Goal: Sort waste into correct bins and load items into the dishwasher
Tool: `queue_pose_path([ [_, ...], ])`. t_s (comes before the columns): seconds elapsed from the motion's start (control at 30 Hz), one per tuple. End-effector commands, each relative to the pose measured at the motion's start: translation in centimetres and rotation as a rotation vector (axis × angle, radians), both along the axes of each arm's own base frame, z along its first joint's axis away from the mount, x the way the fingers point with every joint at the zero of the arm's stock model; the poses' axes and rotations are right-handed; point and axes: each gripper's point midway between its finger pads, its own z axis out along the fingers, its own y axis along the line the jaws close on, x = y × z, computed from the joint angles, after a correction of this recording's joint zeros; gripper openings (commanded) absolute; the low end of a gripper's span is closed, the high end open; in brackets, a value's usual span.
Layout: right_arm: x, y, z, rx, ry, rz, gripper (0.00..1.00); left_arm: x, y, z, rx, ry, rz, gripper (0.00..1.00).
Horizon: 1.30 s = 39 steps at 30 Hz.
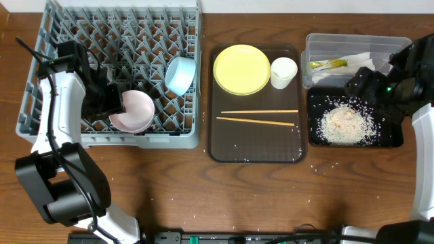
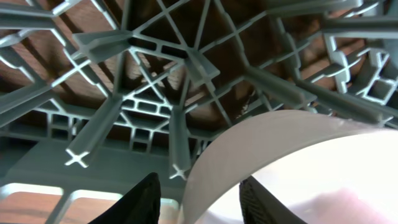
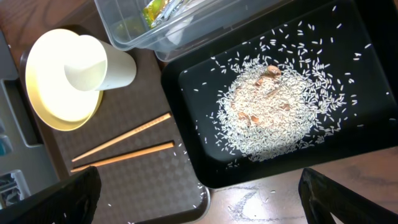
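Left gripper (image 2: 200,182) is down in the dish rack (image 1: 135,27), and its fingers (image 2: 144,200) are parted either side of the pale pink bowl (image 1: 133,112) rim. One pad sits at the wall and a gap shows at the other, so I'm not pinching it. The bowl lies near the rack's front row, mouth mostly upward. From overhead my own wrist hides those fingertips. Only the left wrist view shows the rim running between them, with pegs (image 2: 179,143) and the wood table (image 1: 271,203) behind. The light blue bowl (image 1: 181,74) stands on edge at the rack's right side, mouth facing left.

Right gripper (image 3: 199,186) hangs spread wide over the black tray (image 1: 392,137), holding nothing. The rice scraps (image 3: 267,112) are heaped on that tray. The right wrist view picks out brownish bits in the heap, while overhead gives only a pale mound. Behind the black tray, the clear tub (image 1: 352,39) holds the wrapper (image 1: 329,65) and napkins (image 1: 358,59).

On the brown tray (image 1: 258,149) the chopsticks (image 1: 258,112) lie side by side, long axis left to right, closing slightly toward the left. The yellow plate (image 1: 242,69) and the cup (image 1: 283,72), mouth up, sit behind them
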Motion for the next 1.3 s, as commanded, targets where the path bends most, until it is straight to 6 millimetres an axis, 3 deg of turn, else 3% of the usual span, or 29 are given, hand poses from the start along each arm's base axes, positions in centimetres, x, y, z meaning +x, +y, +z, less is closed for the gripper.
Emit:
queue_pose_path([
  [0.0,0.1,0.0,0.7,-0.001,-0.02,0.003,0.99,0.1,-0.5,0.0,-0.039,-0.011,0.021,0.43],
  [0.1,0.1,0.0,0.7,-0.001,-0.02,0.003,0.99,0.4,-0.4,-0.2,-0.036,-0.022,0.027,0.43],
  [0.3,0.1,0.0,0.7,-0.001,-0.02,0.003,0.99,0.4,-0.4,-0.3,-0.038,-0.019,0.035,0.33],
  [0.4,0.1,0.0,0.7,-0.001,-0.02,0.003,0.99,0.3,-0.5,-0.3,-0.038,-0.017,0.035,0.08],
  [0.63,0.1,0.0,0.7,-0.001,-0.02,0.003,0.99,0.3,-0.5,0.6,-0.042,-0.028,0.105,0.08],
  [0.73,0.1,0.0,0.7,-0.001,-0.02,0.003,0.99,0.2,-0.3,2.0,-0.026,-0.065,0.119,0.07],
  [0.9,0.1,0.0,0.7,-0.001,-0.02,0.003,0.99,-0.5,-0.1,6.5,0.068,-0.179,0.151,0.07],
  [0.93,0.1,0.0,0.7,-0.001,-0.02,0.003,0.99,-0.8,-0.5,8.5,0.11,-0.234,0.135,0.07],
  [1.03,0.1,0.0,0.7,-0.001,-0.02,0.002,0.99,-1.4,-1.4,10.9,0.21,-0.298,0.133,0.07],
  [1.27,0.1,0.0,0.7,-0.001,-0.02,0.003,0.99,-2.1,-3.6,13.6,0.521,-0.362,0.115,0.07],
])
